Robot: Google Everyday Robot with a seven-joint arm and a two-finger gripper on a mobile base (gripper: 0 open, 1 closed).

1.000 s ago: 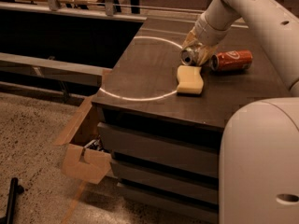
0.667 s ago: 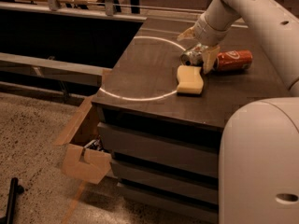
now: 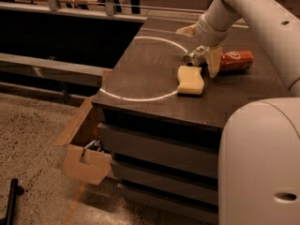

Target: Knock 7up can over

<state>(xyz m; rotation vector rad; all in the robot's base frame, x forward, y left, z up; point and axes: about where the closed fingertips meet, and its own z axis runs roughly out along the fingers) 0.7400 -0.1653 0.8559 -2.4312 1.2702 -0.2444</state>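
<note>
The 7up can (image 3: 193, 56) looks tipped on its side on the tabletop (image 3: 140, 74) by the sponge (image 3: 190, 80), with the tool (image 3: 200, 50) just above it, spread and empty, so the task seems done.

Lab/ofc, drawer cabinet (image 3: 154, 144), hand (image 3: 199, 50) over top
</note>
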